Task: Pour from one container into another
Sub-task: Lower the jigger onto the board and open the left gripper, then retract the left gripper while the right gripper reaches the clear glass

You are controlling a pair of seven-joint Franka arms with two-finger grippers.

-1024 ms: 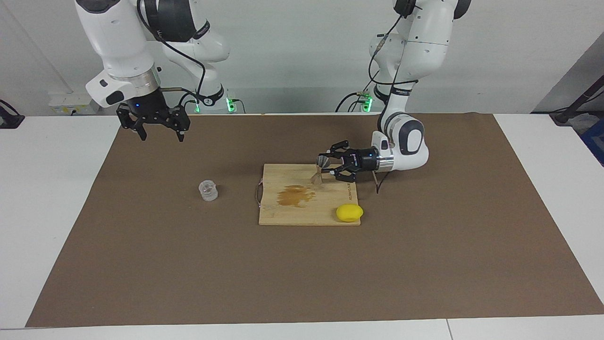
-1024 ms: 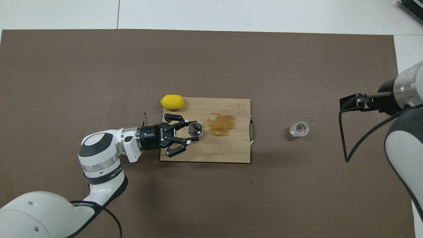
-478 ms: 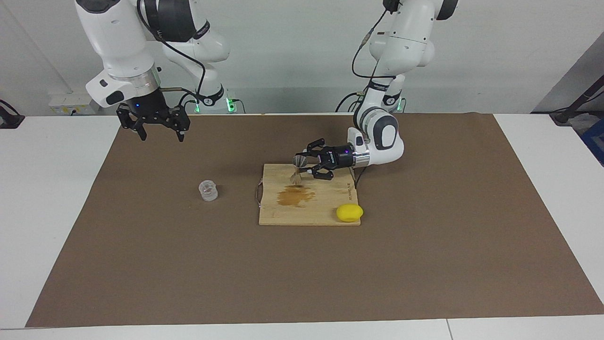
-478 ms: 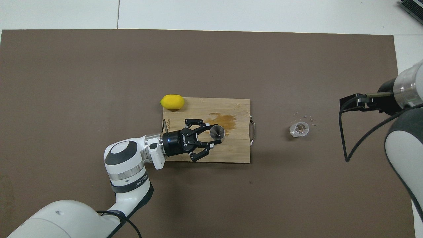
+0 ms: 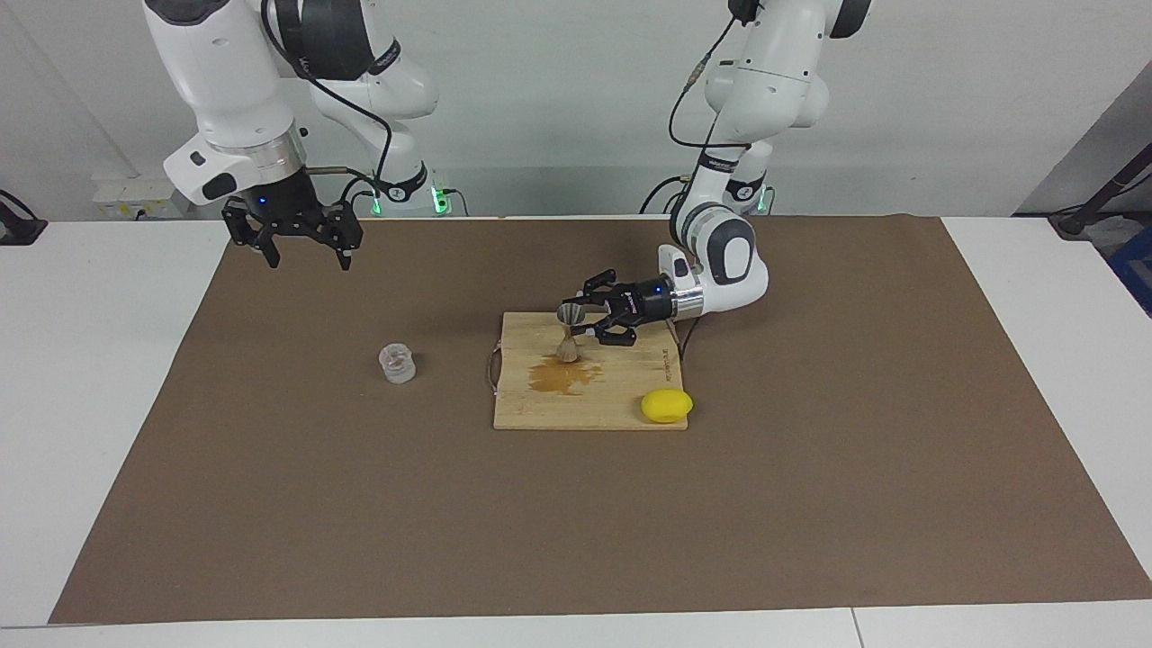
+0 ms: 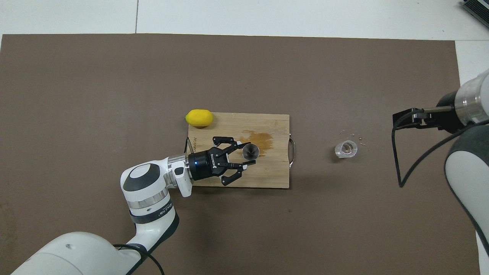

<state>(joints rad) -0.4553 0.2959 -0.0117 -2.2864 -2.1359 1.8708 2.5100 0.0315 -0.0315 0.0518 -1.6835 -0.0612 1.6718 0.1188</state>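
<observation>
**Left end effector clamps jigger upright on cutting board; glass cup sits alone**

Take the cutting board [image 5: 589, 371] as your landmark; it lies mid-desk on the brown mat [image 5: 576, 504], with a brown stain [image 5: 562, 375] on its surface.

Your left end effector [image 5: 587, 324] reaches in low and sideways over the board's short edge at the left arm's end. It is clenched on the jigger [image 5: 568, 333], gripping it at about the waist. The jigger stands upright, open cone up, its foot at the stain's edge nearer the robots. Whether the foot touches the wood, you cannot tell. From overhead you see the end effector [image 6: 248, 156] and look straight down into the jigger's mouth [image 6: 251, 151].

The glass cup [image 5: 397, 364] stands upright on the mat, off the board, toward the right arm's end of the desk, well apart from the board's metal handle [image 5: 491, 370]. Nothing is touching it. Overhead, the cup [image 6: 346, 149] has a few small specks on the mat just beside it.

The lemon [image 5: 667, 406] lies at the board's corner farthest from the robots, toward the left arm's end, touching the board's edge.

Your right end effector [image 5: 306, 254] waits, released with fingers spread, high over the mat's corner near its own base, well apart from cup and board.
</observation>
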